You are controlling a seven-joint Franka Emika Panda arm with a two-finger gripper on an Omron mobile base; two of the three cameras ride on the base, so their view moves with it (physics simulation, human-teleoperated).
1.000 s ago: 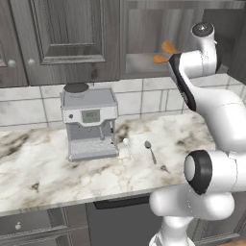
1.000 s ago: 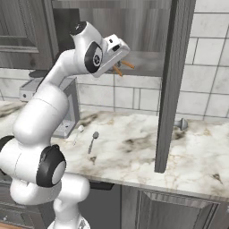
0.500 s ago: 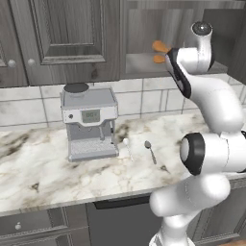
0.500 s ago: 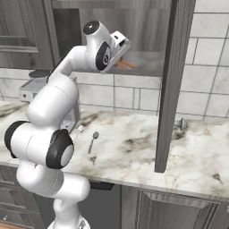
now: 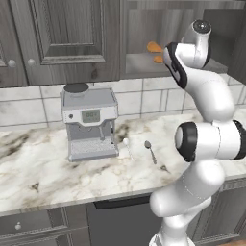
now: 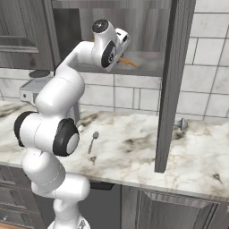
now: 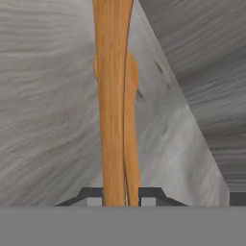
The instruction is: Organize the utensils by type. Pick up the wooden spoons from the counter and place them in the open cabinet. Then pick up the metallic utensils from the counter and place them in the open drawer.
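**A:** Gripper (image 7: 120, 199) is clamped on a wooden spoon (image 7: 113, 105) at frame centre, inside the open cabinet (image 7: 43, 120).

**B:** Light, stiff, slick wood probably; best gripped mid-handle.

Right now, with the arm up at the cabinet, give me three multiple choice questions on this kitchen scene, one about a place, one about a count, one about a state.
1. Where is the orange wooden spoon?
A. On the counter
B. At the open cabinet's shelf, between the jaws
C. On the coffee machine

2. How many silvery spoons lie on the counter?
A. Two
B. Four
C. None

3. The gripper is:
A. Wide open
B. Shut on the spoon handle
C. Resting on the counter

Answers:
1 B, the spoon pokes over the shelf.
2 A, a pale spoon and a darker spoon lie beside the coffee machine.
3 B, the fingertips flank the handle closely in the hand view.
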